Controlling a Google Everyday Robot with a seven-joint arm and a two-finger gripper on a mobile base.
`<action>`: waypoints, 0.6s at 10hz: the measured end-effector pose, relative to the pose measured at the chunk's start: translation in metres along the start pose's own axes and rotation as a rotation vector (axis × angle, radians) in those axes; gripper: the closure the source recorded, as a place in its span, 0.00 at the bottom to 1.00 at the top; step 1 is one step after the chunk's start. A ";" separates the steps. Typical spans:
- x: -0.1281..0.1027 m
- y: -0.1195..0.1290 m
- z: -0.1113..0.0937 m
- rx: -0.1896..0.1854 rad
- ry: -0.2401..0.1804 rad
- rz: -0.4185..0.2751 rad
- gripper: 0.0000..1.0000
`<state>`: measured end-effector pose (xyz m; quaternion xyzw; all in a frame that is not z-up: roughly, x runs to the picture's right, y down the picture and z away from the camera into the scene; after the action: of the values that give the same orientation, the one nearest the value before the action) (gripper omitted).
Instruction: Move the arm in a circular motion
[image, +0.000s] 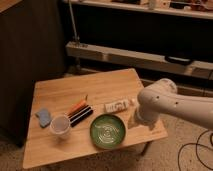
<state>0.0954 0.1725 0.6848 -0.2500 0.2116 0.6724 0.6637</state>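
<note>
The arm (170, 106) is a thick off-white tube with small dark screw holes. It reaches in from the right edge and ends in a rounded joint (152, 102) over the right edge of the wooden table (100, 85). The joint hangs just right of the green plate (107, 131) and the white tube (117, 105). The gripper is visible below the rounded joint, low by the table's right side.
On the table lie a clear plastic cup (60, 125), a blue sponge (43, 117), an orange marker (76, 106) and dark bars (81, 115). A dark cabinet (30, 65) stands at left, a metal shelf rail (135, 55) behind, and cables (195, 150) on the floor at right.
</note>
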 end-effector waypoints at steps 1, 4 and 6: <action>-0.008 0.026 0.007 -0.009 0.015 -0.036 0.35; -0.035 0.100 0.031 -0.046 0.063 -0.136 0.35; -0.053 0.139 0.042 -0.061 0.083 -0.198 0.35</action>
<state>-0.0465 0.1530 0.7442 -0.3176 0.1925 0.5987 0.7096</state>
